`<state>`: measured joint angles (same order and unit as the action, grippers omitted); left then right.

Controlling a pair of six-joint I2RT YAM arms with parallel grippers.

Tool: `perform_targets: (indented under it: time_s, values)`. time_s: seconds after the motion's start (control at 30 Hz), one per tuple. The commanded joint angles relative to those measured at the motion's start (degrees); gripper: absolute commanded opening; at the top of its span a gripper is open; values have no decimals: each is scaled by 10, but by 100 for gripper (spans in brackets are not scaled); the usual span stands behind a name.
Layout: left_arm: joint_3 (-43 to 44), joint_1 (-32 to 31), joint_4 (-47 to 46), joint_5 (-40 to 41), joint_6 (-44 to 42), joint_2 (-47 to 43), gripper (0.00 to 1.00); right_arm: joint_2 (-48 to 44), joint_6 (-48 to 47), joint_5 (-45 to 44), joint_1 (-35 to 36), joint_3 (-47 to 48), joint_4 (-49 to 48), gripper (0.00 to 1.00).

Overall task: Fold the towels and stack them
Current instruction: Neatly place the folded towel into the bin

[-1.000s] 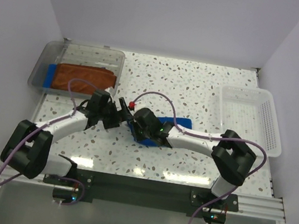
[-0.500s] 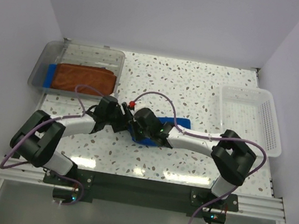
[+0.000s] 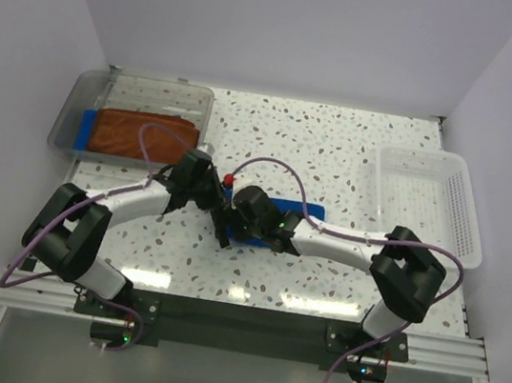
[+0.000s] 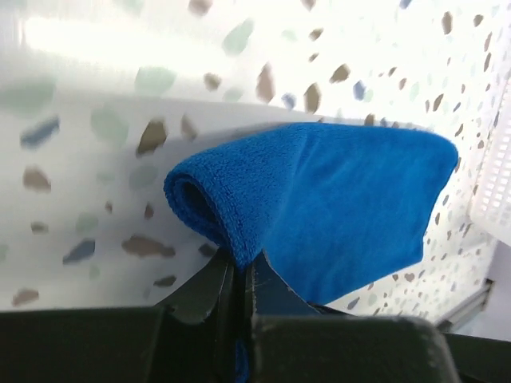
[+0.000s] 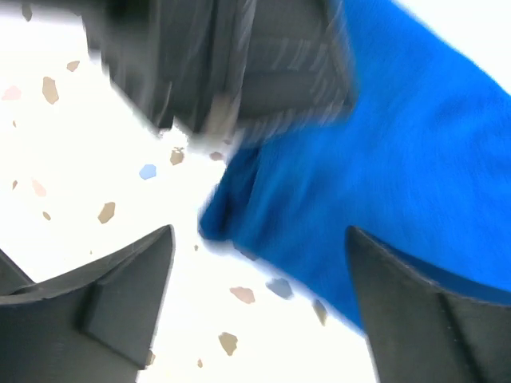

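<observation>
Jaws of left gripper (image 4: 239,267) pinch the rolled edge of the blue towel (image 4: 343,207) at frame centre on the speckled table (image 3: 357,159), right gripper (image 5: 259,235) gaping beside it; rust-brown towel (image 3: 139,136) lies in the clear tray (image 3: 147,84), upper left.

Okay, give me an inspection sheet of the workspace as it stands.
Surface: speckled table.
Job's things: blue towel mid-table, rolled edge raised; rust-brown towel folded in the clear tray, second blue towel under it.
Clutter: white mesh basket at right.
Grippers: left gripper shut on the blue towel's edge; right gripper open beside it.
Cables: purple cables loop over both arms.
Surroundings: plain white walls.
</observation>
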<state>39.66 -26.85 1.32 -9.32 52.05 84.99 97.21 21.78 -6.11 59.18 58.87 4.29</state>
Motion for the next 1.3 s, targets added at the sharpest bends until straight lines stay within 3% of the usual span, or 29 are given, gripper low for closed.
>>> perform_targets:
  time_s: [0.0,0.3,0.5,0.97,1.27]
  values:
    - [118,11,83,47,-113,17,0,-73,-42,-73,-2,-8,33,99]
    - [390,117,294,91,-251,91,0,-225,-67,-146,-7,-60,145,99]
    - [540,172,406,181,-346,135,0,-278,-61,-160,-7,-86,187,99]
    - [726,263,468,276,-507,275,0,-244,-89,-175,-8,-58,239,99]
    - [772,319,467,309,-518,318,0,-196,-109,-174,-9,-27,263,99]
